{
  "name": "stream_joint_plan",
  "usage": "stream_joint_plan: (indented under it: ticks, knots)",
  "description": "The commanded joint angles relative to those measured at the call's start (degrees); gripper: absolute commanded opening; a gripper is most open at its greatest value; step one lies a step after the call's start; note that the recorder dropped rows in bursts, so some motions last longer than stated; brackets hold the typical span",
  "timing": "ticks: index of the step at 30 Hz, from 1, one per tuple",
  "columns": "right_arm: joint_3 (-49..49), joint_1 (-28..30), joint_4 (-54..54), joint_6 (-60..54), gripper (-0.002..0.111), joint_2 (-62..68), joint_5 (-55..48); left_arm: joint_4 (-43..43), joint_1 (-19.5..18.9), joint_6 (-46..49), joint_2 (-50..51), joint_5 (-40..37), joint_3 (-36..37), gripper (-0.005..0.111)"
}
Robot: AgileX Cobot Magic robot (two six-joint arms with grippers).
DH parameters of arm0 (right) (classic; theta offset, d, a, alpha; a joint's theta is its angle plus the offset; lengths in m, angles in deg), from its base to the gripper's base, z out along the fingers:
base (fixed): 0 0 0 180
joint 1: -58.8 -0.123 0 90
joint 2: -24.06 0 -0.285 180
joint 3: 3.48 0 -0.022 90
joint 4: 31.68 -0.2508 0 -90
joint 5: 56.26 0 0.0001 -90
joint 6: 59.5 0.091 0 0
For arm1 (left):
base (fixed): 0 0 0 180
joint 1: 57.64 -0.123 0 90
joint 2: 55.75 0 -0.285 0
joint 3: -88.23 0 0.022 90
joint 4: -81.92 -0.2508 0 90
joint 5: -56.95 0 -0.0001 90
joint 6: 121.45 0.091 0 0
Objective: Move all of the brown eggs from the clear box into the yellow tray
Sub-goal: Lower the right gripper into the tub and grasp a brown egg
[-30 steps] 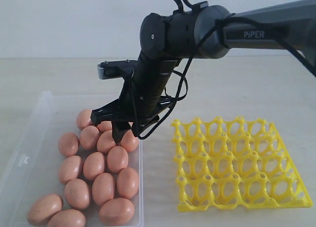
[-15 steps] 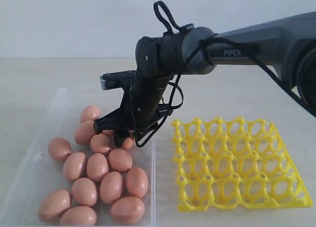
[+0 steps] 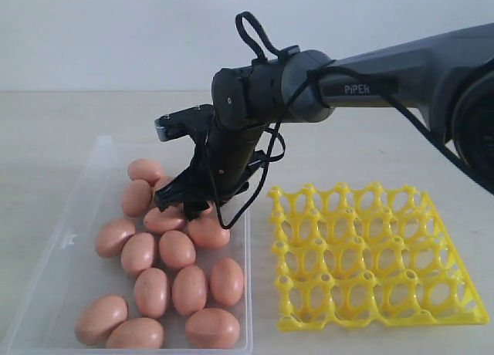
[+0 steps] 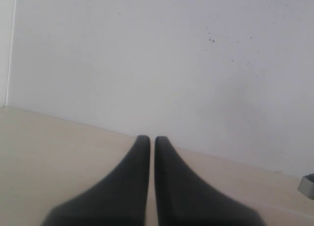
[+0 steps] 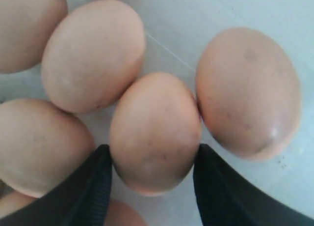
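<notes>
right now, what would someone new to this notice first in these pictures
The dark arm reaching in from the right, its right gripper down among the brown eggs in the clear box on the left. The right wrist view shows its fingers against both sides of one egg. Beside the box, the bright yellow tray sits with every cup empty.

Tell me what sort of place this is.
Likely a robot test bench, not a kitchen: a bare table against a blank wall, with a PiPER arm working over eggs in a clear box beside a yellow tray.
</notes>
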State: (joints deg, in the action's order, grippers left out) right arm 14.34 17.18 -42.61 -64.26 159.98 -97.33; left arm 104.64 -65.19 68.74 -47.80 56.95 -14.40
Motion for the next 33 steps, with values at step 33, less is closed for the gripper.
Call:
stream_joint_plan:
  ticks: [33]
  knots:
    - [4.0,0.6,4.0,-16.7,0.063,0.4,1.8,0.2,0.2,0.4,-0.2,0.0,-0.2,0.004]
